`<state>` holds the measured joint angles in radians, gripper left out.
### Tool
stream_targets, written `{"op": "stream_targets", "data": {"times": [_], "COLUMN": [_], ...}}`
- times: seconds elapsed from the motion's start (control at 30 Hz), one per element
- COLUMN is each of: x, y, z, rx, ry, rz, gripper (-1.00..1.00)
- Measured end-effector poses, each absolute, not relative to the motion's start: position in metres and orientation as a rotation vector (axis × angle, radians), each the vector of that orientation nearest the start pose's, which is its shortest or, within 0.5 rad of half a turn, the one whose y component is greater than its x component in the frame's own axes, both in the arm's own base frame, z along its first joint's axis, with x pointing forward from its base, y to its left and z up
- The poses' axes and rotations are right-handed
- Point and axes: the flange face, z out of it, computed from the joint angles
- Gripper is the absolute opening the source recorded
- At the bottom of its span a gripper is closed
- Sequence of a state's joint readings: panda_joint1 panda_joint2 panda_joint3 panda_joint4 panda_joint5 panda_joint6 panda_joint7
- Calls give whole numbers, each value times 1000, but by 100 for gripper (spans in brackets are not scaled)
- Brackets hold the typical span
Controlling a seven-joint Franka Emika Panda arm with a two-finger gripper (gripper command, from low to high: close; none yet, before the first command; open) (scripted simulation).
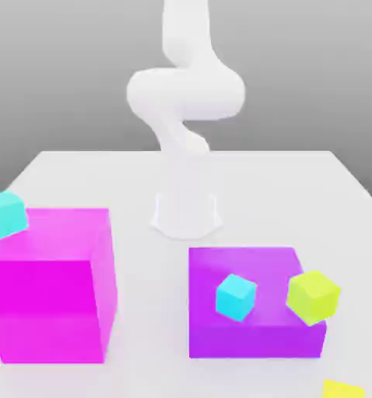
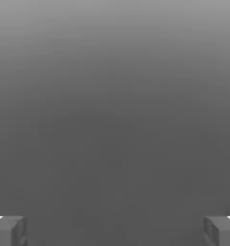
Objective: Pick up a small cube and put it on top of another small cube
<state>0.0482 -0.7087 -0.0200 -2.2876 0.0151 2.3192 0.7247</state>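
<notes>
Blue cube (image 1: 236, 297): well apart from my fingers, likely below; no long axis.
Yellow cube (image 1: 313, 297): beside it, similarly clear of me; pick or base, cannot tell.
Purple block (image 1: 255, 342): overlaps both cubes in view; contact uncertain.
Fingers (image 2: 10, 233): wide apart, nothing between.
Bearing: exact direction unclear; I judge a descent and turn needed.

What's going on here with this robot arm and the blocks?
Nothing is being handled: the arm's tool is open and empty. The cubes appear tilted, one blue cube by the pink block, another and a yellow one by the purple block. No cube sits on another.
</notes>
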Motion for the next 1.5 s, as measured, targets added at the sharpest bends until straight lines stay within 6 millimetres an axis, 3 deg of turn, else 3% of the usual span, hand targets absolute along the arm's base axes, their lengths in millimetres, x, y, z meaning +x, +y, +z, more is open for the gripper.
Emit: {"op": "stream_targets", "data": {"times": [0.27, 0.53, 0.67, 0.93, 1.03, 1.17, 1.2, 1.4, 1.5], "x": [469, 527, 540, 544, 536, 534, 534, 533, 534], "y": [52, 110, 147, 193, 208, 213, 213, 213, 213], "z": [589, 469, 404, 266, 215, 151, 139, 133, 162], "rx": [-2753, -2918, -2975, -3046, -3053, -3053, -3052, -3052, -3052], "ry": [552, 153, -77, -507, -683, -741, -743, -743, -745], "rz": [-709, -474, -355, -121, -30, -2, -1, 3, 2], "gripper": [0, 0, 0, 0, 0, 0, -100, -100, -100]}}
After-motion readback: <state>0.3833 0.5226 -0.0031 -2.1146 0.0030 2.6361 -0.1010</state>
